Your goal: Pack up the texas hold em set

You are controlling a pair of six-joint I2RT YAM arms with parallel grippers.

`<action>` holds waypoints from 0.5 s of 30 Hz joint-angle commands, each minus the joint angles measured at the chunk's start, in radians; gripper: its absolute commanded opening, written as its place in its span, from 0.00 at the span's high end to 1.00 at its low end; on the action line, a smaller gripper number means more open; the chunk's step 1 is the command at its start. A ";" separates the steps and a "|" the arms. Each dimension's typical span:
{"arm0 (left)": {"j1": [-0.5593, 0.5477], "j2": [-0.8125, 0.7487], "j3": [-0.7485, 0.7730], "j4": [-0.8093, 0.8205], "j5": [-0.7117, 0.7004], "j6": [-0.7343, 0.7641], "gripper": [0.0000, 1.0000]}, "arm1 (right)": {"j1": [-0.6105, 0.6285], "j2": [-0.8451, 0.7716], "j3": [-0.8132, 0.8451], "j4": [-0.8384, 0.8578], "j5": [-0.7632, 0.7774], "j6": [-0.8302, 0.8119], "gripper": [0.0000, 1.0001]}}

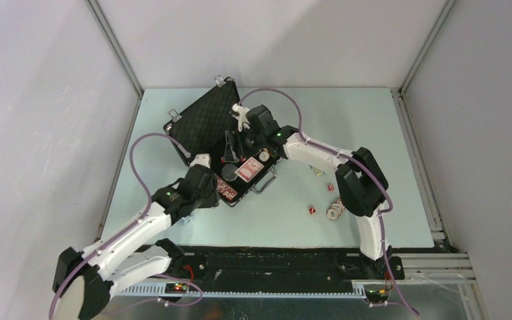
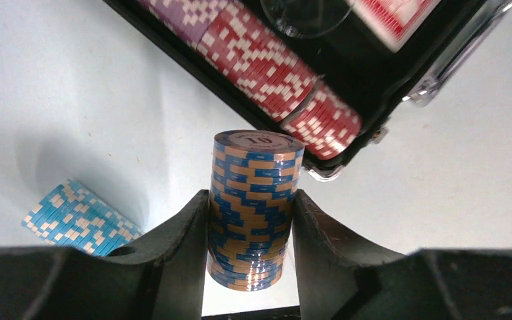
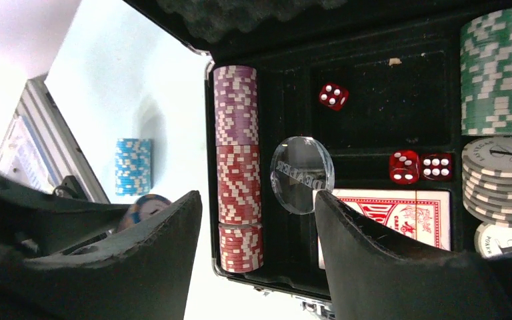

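Table (image 1: 373,133): pale top between grey walls is carrying the whole set, with the work lying left of centre.
Case (image 1: 203,123): is sitting open, lid leaning back toward the far left and foam tray facing up; not yet latched.
Left claw (image 2: 250,223): is gripping a dark-blue stack (image 2: 257,167) upright, just outside the case's near corner.
Right claw (image 3: 257,233): is hovering over the tray with its jaws standing apart, holding nothing.
Packed chips: a purple-red row (image 3: 237,167), a green row (image 3: 500,67) and a grey row (image 3: 500,177) are lying in their slots.
Deck (image 3: 407,210): is lying in the tray beside a clear button (image 3: 301,175).
Packed dice (image 3: 405,167): three are resting in the middle well.
Outstanding: a pale-blue stack (image 2: 80,217) is lying on the table left of the case. Loose chips (image 1: 337,210) and loose dice (image 1: 312,210) are lying by the right arm, well apart from the case.
Progress: judged as running past halfway. Two blue stacks, the strays and the closing of the lid are waiting.
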 commanded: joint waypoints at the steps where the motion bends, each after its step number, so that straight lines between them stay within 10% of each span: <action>1: 0.021 -0.074 0.093 -0.022 -0.036 -0.064 1.00 | 0.019 0.042 0.073 -0.077 0.067 -0.016 0.34; 15: 0.173 -0.120 0.132 0.083 0.015 -0.188 1.00 | 0.049 0.255 0.287 -0.232 0.161 0.000 0.35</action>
